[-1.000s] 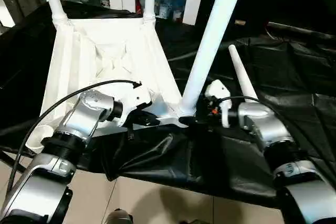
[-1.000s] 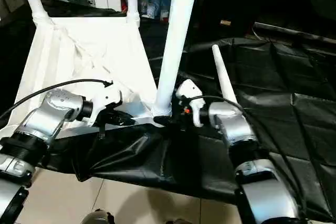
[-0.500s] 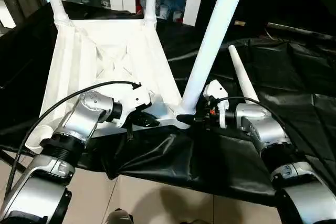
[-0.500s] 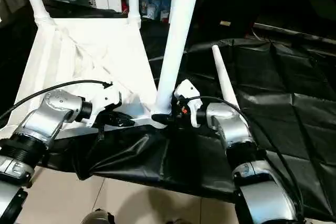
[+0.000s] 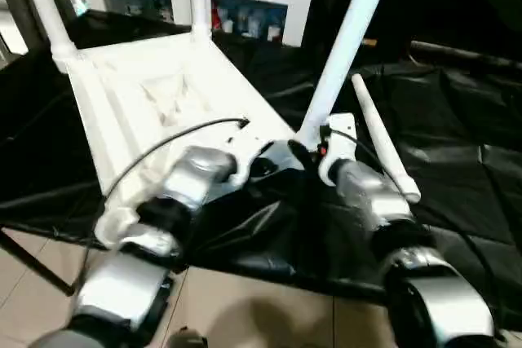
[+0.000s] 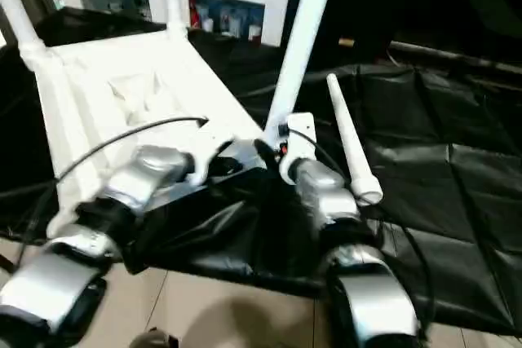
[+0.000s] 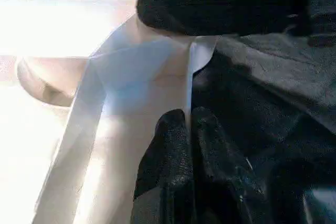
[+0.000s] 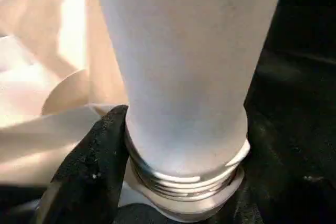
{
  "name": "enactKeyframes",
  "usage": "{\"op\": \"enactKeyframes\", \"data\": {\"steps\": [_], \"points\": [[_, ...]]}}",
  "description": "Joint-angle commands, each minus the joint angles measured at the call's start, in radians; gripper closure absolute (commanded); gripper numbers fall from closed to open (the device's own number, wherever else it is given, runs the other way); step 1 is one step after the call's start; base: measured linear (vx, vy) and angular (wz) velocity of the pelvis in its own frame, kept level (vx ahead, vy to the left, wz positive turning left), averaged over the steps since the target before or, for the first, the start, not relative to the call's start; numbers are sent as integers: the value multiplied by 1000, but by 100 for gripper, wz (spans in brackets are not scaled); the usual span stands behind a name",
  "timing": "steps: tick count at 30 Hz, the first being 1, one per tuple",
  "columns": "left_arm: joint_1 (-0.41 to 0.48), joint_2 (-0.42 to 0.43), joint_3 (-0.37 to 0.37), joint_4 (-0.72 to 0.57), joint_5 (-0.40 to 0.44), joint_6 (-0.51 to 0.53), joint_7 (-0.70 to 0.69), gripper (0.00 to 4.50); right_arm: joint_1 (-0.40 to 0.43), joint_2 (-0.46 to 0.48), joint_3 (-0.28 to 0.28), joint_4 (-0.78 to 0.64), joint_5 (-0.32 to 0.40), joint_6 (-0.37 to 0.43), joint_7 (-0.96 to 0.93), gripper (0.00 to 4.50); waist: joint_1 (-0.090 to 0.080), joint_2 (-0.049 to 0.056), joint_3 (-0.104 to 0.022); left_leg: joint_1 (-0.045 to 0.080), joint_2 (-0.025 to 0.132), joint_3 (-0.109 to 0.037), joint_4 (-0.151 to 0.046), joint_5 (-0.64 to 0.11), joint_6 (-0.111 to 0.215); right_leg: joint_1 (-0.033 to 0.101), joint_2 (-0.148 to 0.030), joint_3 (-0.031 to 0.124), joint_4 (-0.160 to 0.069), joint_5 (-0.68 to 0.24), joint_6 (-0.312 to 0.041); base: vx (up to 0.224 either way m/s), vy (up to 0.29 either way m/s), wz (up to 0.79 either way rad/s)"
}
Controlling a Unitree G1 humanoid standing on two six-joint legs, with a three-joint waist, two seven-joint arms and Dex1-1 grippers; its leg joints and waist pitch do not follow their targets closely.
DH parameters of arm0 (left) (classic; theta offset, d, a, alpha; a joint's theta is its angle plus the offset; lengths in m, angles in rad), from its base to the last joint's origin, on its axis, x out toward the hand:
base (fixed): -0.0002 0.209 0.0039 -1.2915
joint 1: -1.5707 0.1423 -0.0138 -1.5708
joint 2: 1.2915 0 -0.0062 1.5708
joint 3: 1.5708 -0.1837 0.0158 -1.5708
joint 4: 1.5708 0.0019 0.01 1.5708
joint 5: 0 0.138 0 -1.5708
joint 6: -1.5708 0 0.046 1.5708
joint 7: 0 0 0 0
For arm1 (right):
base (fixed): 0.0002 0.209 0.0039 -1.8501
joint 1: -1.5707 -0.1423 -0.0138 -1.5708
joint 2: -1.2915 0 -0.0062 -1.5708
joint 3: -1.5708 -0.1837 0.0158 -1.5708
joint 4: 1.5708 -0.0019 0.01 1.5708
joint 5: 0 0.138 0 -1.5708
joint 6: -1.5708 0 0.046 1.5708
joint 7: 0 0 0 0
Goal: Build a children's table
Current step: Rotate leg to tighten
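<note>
Left eye view: 4 table legs (image 5: 347,42)

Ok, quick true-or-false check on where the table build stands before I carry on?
1. Three legs stand in corner sockets of the upturned table top. True.
2. The loose leg lies on the black sheet, to the right of the right gripper. True.
3. The right gripper is at the loose leg. False: it is at the base of the near standing leg, where the threads meet the socket.
4. The left gripper has its jaws wide open. False: they are shut, by the top's near edge.
5. The table stands on bare floor. False: it rests on the black sheet.
</note>
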Motion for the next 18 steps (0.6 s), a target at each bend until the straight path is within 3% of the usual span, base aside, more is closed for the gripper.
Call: {"op": "enactKeyframes", "data": {"steps": [1,2,6,8,10,11,12,13,16,18], "points": [[-25,-54,6,-1,-21,-13,37,450,17,63,13,58,37,30,23,118,-9,19,-63,20,28,-20,-72,-289,-47,26,-77,41,-93,-250,-161,0,0,0],[-31,-53,5,11,-17,-25,32,450,6,64,-3,55,35,25,18,104,-9,19,-63,20,28,-19,-71,-282,-39,27,-76,41,-91,-226,-165,0,0,0],[-26,-35,-1,6,-18,-46,-1,450,-1,43,23,43,4,9,48,61,-8,15,-67,13,25,-17,-68,-224,-18,35,-76,41,-81,-135,-186,0,0,0],[-4,2,-10,-18,-28,-74,-66,450,4,-13,82,15,-40,-25,142,61,-7,0,-65,10,25,-15,-67,-210,-4,38,-77,39,-83,-148,-190,0,0,0],[7,16,-11,-30,-29,-79,-91,450,9,-35,99,3,-51,-32,184,61,-6,6,-66,9,26,-15,-65,-198,3,38,-79,41,-83,-149,-188,0,0,0],[25,29,-9,-53,-44,-106,-136,450,18,-62,122,-18,-68,-16,220,61,-8,-8,-65,7,27,-14,-65,-190,9,40,-78,40,-84,-149,-187,0,0,0],[41,40,2,-80,-71,-109,-184,450,27,-93,142,-44,-85,-6,257,61,-4,-4,-68,4,25,-14,-61,-156,19,45,-79,40,-78,-119,-190,0,0,0],[70,72,8,-131,-106,-122,-273,450,45,-146,156,-108,-82,32,337,61,-6,-17,-70,0,26,-11,-57,-120,38,45,-76,40,-72,-63,-199,0,0,0],[101,124,1,-182,-129,-127,-373,450,72,-216,178,-194,-66,59,472,61,-2,-12,-73,-1,26,-8,-50,-56,83,45,-73,38,-54,50,-227,0,0,0],[117,153,-1,-210,-143,-131,-424,450,94,-254,209,-245,-59,67,562,61,-3,-10,-72,2,28,-7,-49,-58,92,41,-71,38,-52,71,-238,0,0,0]]}}
